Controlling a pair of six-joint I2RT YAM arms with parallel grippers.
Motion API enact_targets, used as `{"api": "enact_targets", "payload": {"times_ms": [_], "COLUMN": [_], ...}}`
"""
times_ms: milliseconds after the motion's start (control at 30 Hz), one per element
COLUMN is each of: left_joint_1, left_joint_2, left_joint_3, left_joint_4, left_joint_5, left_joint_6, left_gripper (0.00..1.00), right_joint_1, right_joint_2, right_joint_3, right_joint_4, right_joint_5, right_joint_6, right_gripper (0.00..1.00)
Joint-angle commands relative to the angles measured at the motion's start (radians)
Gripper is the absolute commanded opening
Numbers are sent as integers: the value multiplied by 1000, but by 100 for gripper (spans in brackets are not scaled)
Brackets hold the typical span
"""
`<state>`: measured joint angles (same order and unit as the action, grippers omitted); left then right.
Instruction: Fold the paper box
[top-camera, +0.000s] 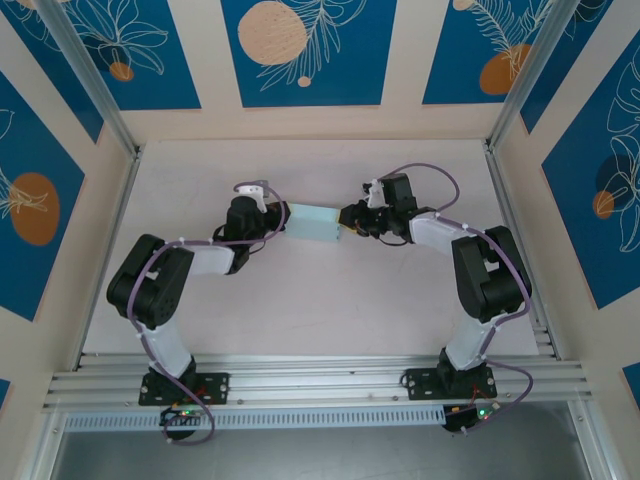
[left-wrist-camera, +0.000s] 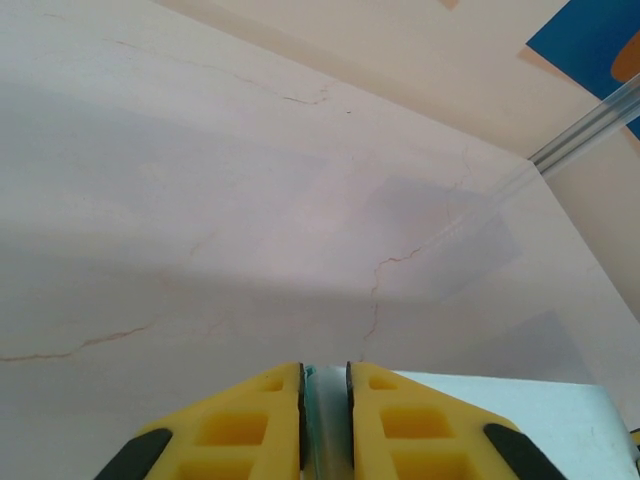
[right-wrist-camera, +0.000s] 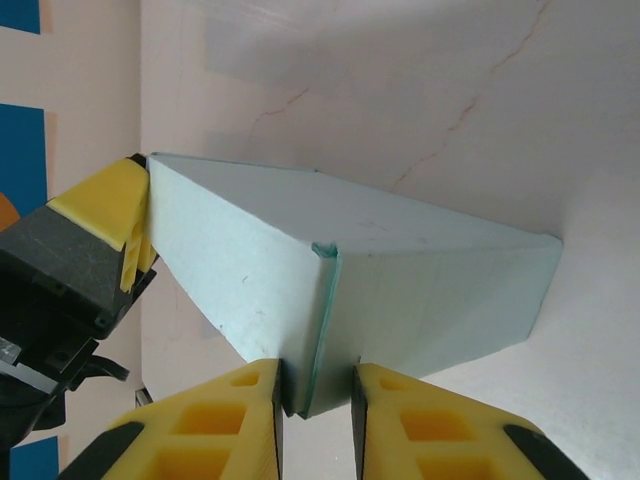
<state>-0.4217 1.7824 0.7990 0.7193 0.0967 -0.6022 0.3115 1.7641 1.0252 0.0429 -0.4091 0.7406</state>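
The paper box (top-camera: 315, 222) is a pale light-blue, partly folded shape held just above the middle of the table between both arms. My left gripper (top-camera: 283, 222) is shut on its left end. In the left wrist view a thin fold of the paper box (left-wrist-camera: 520, 410) sits pinched between the yellow fingers of that gripper (left-wrist-camera: 325, 385). My right gripper (top-camera: 347, 220) grips the right end. In the right wrist view a folded corner of the paper box (right-wrist-camera: 400, 290) fills the gap of this gripper (right-wrist-camera: 315, 385), and a left-gripper finger (right-wrist-camera: 115, 205) shows at the far end.
The white table (top-camera: 320, 300) has faint crack lines. Aluminium rails (top-camera: 320, 385) run along the near edge, and slanted posts (top-camera: 90, 80) stand at the back corners. Blue patterned wall panels (top-camera: 300, 50) close in the back and sides.
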Motion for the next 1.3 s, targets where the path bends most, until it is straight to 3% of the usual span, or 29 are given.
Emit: {"api": "enact_targets", "payload": {"times_ms": [0, 267, 800, 1000, 1067, 1167, 1267], "left_joint_1": [8, 8, -6, -6, -6, -5, 5], "left_joint_2": [44, -42, -188, -349, -440, -596, -747], "left_joint_3": [-86, -202, -341, -363, -357, -336, -326], "left_joint_4": [-257, -188, -174, -270, -327, -470, -592], "left_joint_5": [36, 104, 113, 106, 99, 40, -48], "left_joint_6": [10, -16, -69, -55, -35, 26, 108], "left_gripper": [14, 13, 17, 22, 24, 34, 71], "right_joint_1": [-4, 37, 146, 183, 186, 183, 176], "right_joint_2": [54, -3, -172, -300, -350, -427, -519], "right_joint_3": [-71, -90, -213, -199, -181, -154, -146], "right_joint_4": [-152, -189, -207, -326, -379, -461, -522], "right_joint_5": [80, 178, 303, 380, 425, 525, 654], "right_joint_6": [-12, -64, -34, -47, -54, -70, -103], "right_gripper": [24, 24, 25, 28, 33, 44, 59]}}
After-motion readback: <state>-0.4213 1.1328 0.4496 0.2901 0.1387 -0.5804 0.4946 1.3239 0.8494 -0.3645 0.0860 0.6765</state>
